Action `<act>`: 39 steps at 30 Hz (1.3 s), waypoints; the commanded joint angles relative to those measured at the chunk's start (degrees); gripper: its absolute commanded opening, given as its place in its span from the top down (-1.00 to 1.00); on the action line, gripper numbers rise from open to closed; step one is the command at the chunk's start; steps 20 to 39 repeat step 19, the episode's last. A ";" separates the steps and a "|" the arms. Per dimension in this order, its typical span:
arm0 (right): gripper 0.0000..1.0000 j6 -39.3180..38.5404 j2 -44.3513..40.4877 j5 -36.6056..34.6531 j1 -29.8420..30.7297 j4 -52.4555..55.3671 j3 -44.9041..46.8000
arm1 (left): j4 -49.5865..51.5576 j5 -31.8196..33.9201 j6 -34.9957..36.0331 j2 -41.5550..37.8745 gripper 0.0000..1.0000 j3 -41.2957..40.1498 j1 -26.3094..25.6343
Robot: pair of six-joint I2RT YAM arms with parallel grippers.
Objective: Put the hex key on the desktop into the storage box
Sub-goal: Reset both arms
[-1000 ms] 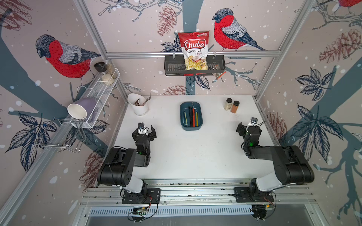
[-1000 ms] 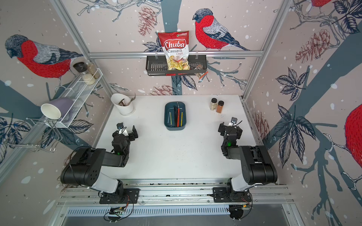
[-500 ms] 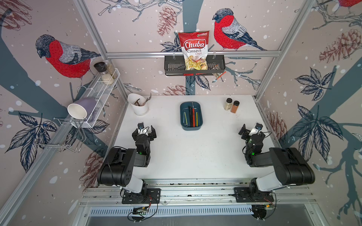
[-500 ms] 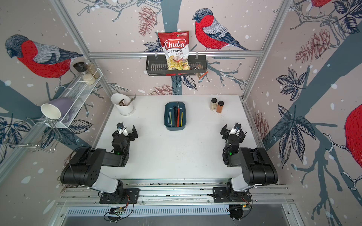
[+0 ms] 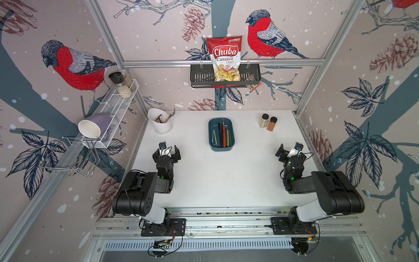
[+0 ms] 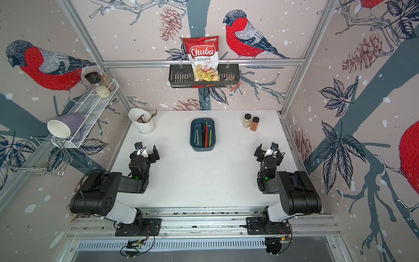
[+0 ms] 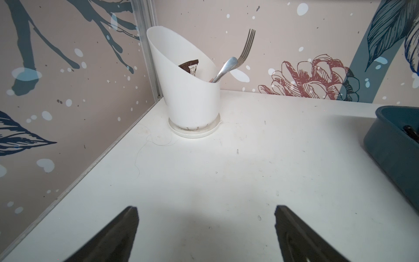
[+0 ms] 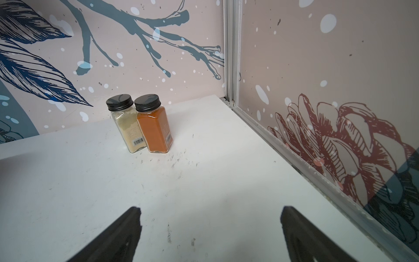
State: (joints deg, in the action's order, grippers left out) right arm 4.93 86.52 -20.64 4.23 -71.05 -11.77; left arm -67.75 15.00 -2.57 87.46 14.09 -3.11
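Both of my grippers were empty. The left gripper (image 5: 166, 152) hung with its jaws spread wide over bare desktop (image 5: 226, 177), to the left of the storage box (image 5: 221, 148) and nearer my base. The right gripper (image 5: 291, 149) was just as wide apart, well off to the box's right. Neither touched anything.

A pale hex key lay lengthwise inside the storage box, side by side with other tools: one black, one red and one yellow. In both top views I could find no key on the white surface around the box. So I judged the placing step done and both arms parked clear. If anything was left to do, it was only to check that no key lay hidden under my arms. I saw no cause for another reach.

The top views gave what the wrists could not: the whole box from above, its contents, and both arms at once.

My left wrist camera caught only a corner of the storage box (image 7: 390, 145) with a dark sliver inside. It did show clearly the white cutlery holder (image 7: 188, 90) beyond the box's left, with a fork (image 7: 240, 56) leaning out. My right wrist camera missed the box altogether. It showed two spice jars, one pale (image 8: 125, 127) and one orange (image 8: 154, 127), touching each other, which stand beyond the box's right in the top views. It also showed scuff marks that the top views barely showed.
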 commanded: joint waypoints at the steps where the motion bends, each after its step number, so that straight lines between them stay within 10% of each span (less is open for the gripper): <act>1: -1.00 0.17 -0.04 -0.27 0.00 -1.46 -0.18 | -1.60 -0.50 0.20 -0.26 -0.94 0.21 0.26; 39: -1.00 0.22 0.06 3.35 -1.24 -1.49 -0.31 | -1.60 -0.50 0.17 -0.26 -0.94 0.23 0.23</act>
